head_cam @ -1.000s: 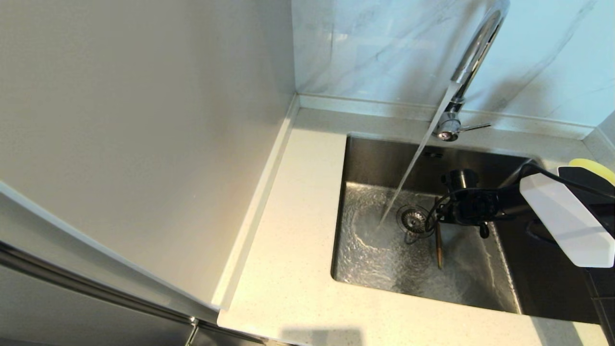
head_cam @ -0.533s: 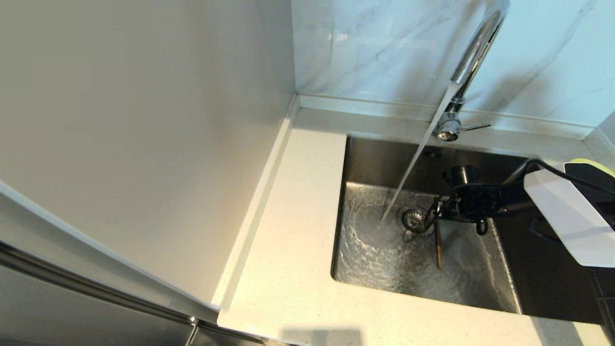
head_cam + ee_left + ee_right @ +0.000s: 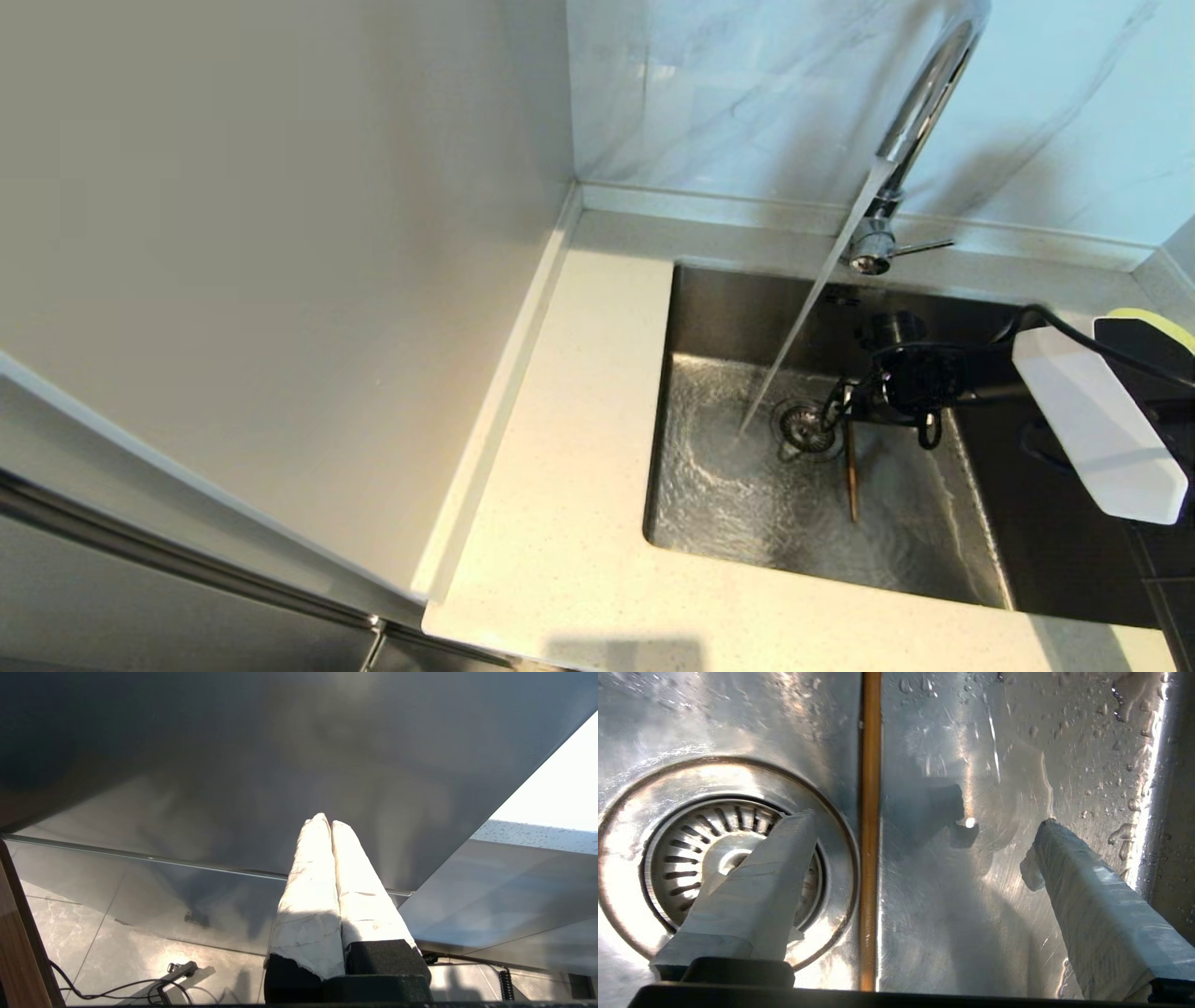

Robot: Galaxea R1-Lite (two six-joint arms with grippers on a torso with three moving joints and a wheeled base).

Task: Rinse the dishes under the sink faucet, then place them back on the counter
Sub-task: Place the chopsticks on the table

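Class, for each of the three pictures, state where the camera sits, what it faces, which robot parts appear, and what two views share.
Head view: on the robot's head, looking down at counter, sink, running faucet; right arm reaches in with the right gripper.
Left wrist view: behind the left gripper, jaws shut, facing a grey panel and floor.
Right wrist view: behind the right gripper, jaws open, facing the sink bottom.
Shared by head and right wrist views: chopsticks beside drain.

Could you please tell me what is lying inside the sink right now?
In the sink, brown chopsticks lie on the wet floor beside the round drain strainer, with faucet water running in. The open right hand straddles them; its arm hides the basin's right part.
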